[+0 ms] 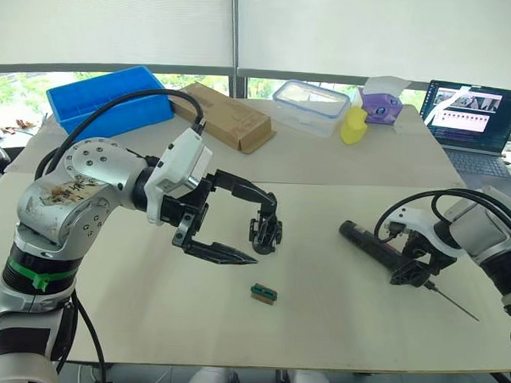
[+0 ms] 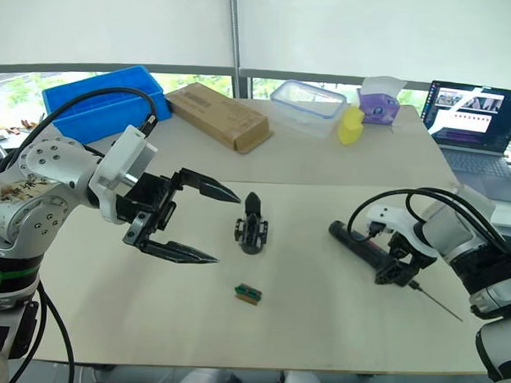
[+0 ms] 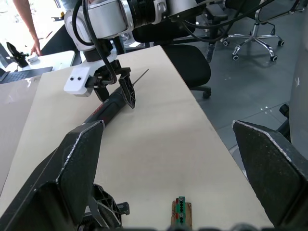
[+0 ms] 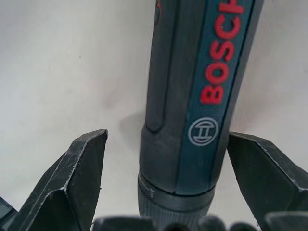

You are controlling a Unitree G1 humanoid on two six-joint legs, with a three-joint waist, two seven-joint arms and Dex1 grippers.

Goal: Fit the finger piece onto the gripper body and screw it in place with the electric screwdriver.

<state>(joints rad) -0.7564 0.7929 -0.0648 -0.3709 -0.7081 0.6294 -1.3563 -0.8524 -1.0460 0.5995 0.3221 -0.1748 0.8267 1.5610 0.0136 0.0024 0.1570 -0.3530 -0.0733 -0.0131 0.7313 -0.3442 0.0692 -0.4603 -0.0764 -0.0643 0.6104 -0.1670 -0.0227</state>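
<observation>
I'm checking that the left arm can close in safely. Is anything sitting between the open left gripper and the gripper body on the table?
Nothing visible blocks it. The left gripper hangs open just left of the gripper body, with bare table between them. The small green-and-brown block lies nearer the robot, off that line.

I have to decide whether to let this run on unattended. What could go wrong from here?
The right gripper straddles the electric screwdriver with its fingers open, one closer to the barrel than the other; closing off-centre may roll it on the table.

The screwdriver's thin bit points toward the table's edge, so a nudge might send it off.

The open left gripper hangs beside the gripper body; a sideways approach may topple it.
</observation>
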